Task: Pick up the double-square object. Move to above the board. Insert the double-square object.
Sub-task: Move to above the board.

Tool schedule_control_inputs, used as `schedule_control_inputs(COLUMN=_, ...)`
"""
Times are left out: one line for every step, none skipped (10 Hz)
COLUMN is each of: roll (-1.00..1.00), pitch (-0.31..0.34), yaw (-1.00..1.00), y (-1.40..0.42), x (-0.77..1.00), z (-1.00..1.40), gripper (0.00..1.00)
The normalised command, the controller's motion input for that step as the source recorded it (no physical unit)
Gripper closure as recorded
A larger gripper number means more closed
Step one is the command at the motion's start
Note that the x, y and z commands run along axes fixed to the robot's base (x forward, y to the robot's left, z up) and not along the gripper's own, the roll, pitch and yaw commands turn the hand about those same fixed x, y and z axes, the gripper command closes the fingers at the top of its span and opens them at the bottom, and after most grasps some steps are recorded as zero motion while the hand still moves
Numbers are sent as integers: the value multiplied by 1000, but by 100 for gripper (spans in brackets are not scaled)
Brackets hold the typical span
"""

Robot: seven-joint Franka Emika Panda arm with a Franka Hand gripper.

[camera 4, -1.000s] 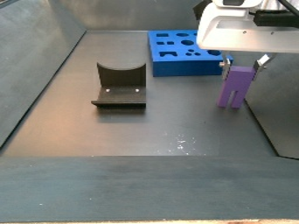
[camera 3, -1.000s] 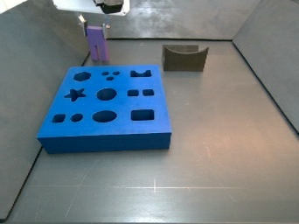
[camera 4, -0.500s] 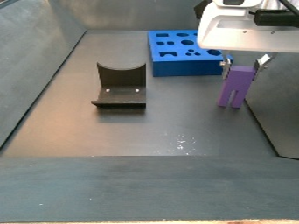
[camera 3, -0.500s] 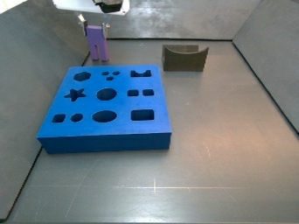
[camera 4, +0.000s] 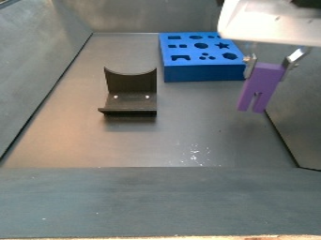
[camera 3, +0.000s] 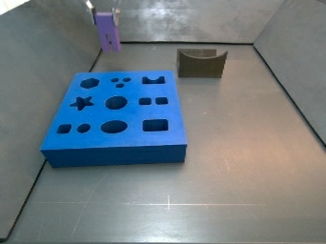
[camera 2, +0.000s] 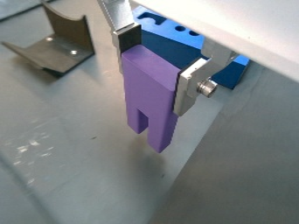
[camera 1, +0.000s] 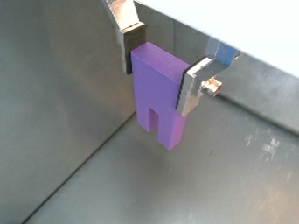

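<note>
**Purple block clamped and off the floor, near the board's far edge**

The gripper (camera 1: 162,63) has its two flat silver fingers (camera 2: 191,84) clenched on the upper part of the double-square object (camera 2: 149,101), a tall lilac-violet plastic-looking block with a slot cut into its lower end. In both wrist views the dark pads press on opposite faces, and the slotted end hangs free below them. In a side view the block (camera 3: 107,30) hangs upright close to the far left corner of the grey floor, just beyond the far edge of the board (camera 3: 116,117), a thick blue slab with star, round, oval and square cutouts. It appears clear of the floor (camera 4: 257,86).

The block looks rigid and light, with smooth flat faces that could slip or twist under a weak pinch. Holding high on the narrow side faces, as now, seems right: it leaves the slotted end free for insertion.

A dark olive U-shaped piece (camera 3: 200,62) sits near the far edge, well apart.
</note>
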Motion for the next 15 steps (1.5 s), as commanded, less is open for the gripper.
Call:
schedule_control_inputs(roll=80, pitch=99, yaw=20, y=426, x=-178, z=1000, gripper=100)
schedule_control_inputs(roll=67, pitch=99, yaw=13, y=414, x=-180, z=1000, gripper=100)
schedule_control_inputs(roll=34, pitch=91, yaw=-1, y=387, x=-190, z=1000, gripper=100)
schedule_control_inputs(roll=24, pitch=85, yaw=-9, y=376, x=-195, z=1000, gripper=100)
schedule_control_inputs(roll=4, pitch=74, yaw=-17, y=359, x=-203, z=1000, gripper=100)
schedule_control_inputs(roll=-13, pitch=61, yaw=-30, y=341, x=-214, z=1000, gripper=100)
schedule_control_inputs(roll=-30, pitch=57, yaw=-38, y=327, x=-224, z=1000, gripper=100)
schedule_control_inputs(roll=-43, pitch=53, yaw=-43, y=313, x=-232, z=1000, gripper=100)
schedule_control_inputs(roll=-44, pitch=54, yaw=-44, y=298, x=-248, z=1000, gripper=100)
schedule_control_inputs(roll=-36, pitch=54, yaw=-41, y=283, x=-260, z=1000, gripper=100)
schedule_control_inputs(roll=-25, pitch=57, yaw=-38, y=265, x=-280, z=1000, gripper=100)
schedule_control_inputs(roll=-24, pitch=57, yaw=-41, y=253, x=-297, z=1000, gripper=100)
schedule_control_inputs(roll=-31, pitch=52, yaw=-44, y=238, x=-315, z=1000, gripper=100)
schedule_control_inputs(roll=-33, pitch=52, yaw=-45, y=226, x=-338, z=1000, gripper=100)
schedule_control_inputs(roll=-30, pitch=51, yaw=-44, y=211, x=-372, z=1000, gripper=100)
